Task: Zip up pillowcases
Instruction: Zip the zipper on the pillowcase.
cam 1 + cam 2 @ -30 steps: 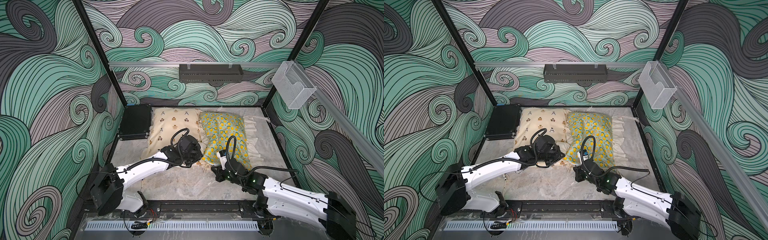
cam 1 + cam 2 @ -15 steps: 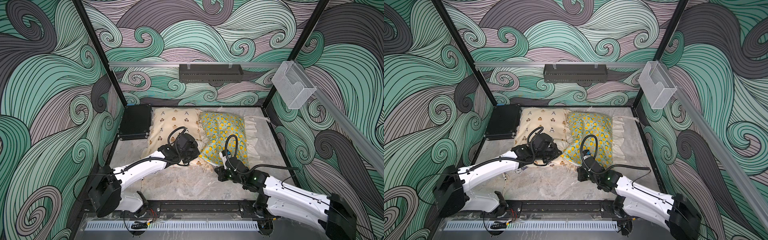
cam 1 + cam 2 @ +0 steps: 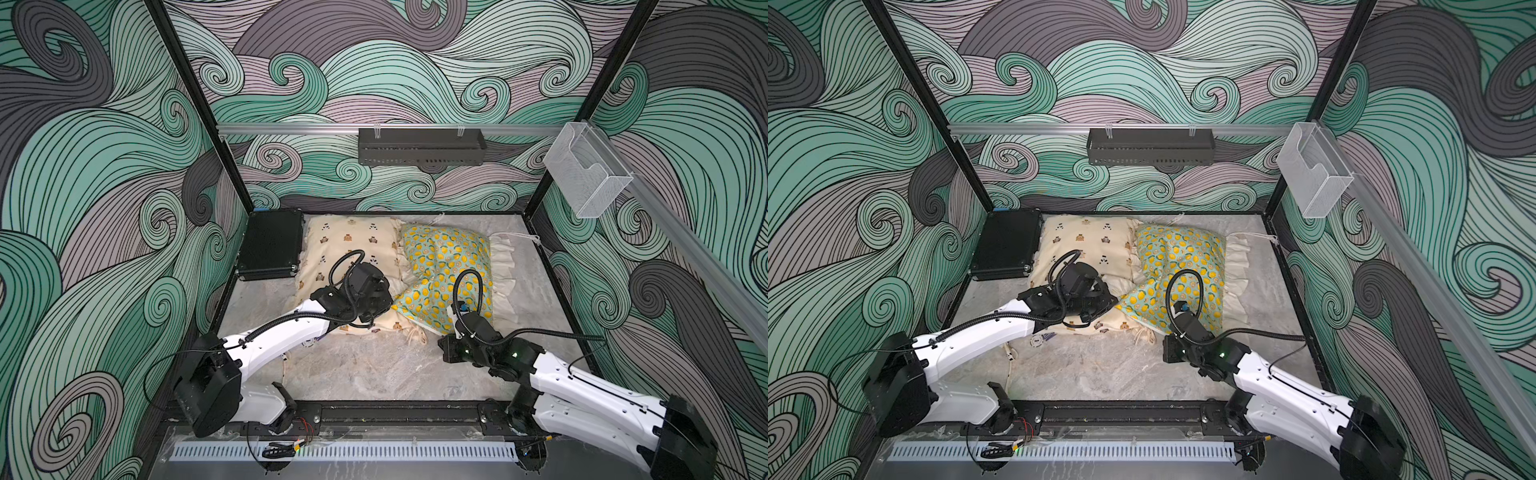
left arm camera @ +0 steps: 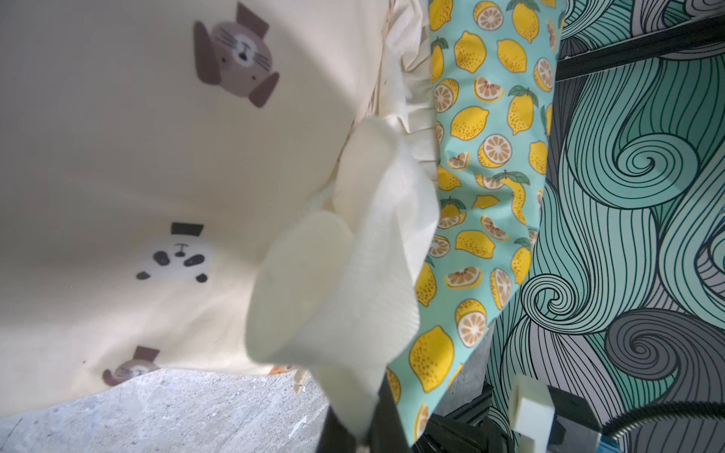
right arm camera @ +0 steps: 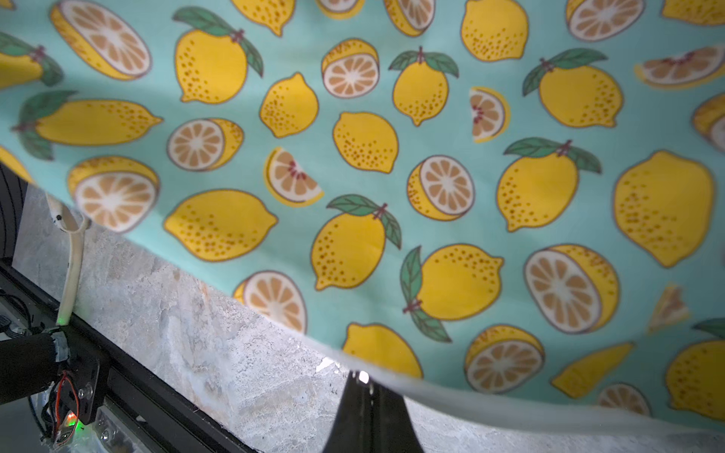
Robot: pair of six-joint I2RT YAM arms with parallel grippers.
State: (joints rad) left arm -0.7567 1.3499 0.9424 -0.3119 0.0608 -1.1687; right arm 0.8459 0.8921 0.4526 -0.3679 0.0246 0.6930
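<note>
**A:** Start at the claws. What has each got?

**B:** The left claw [image 4: 359,427] is pinched tight on a cream ruffle [image 4: 372,255], and the cloth runs straight down into the closed jaws. I can't tell whose ruffle it is, because it sits right between the two cases. The right claw [image 5: 363,382] is closed too, nipping the near hem of the lemon case [image 5: 353,157].

**A:** What has changed?

**B:** Over the last second the left claw has drifted back and leftward over the bear case [image 3: 345,245]. The right claw has eased to the right. Neither has loosened. The lemon case's near corner has followed the left claw, so the hem now draws out as a flat sheet between the two claws. It looks raised off the table [image 3: 374,365].

**A:** And where do the cases lie?

**B:** They are side by side at the back, touching. The bear case is beside the black box [image 3: 270,245], and the lemon case is to its right.

**A:** What does that mean for the zipping?

**B:** I'd read it as setup, tensioning the hem so a zip can run. No teeth or slider show in any view, so I'd count neither case as zipped. Both claws are busy holding. Once one lets go to reach for a slider, the hem will likely slacken.
</note>
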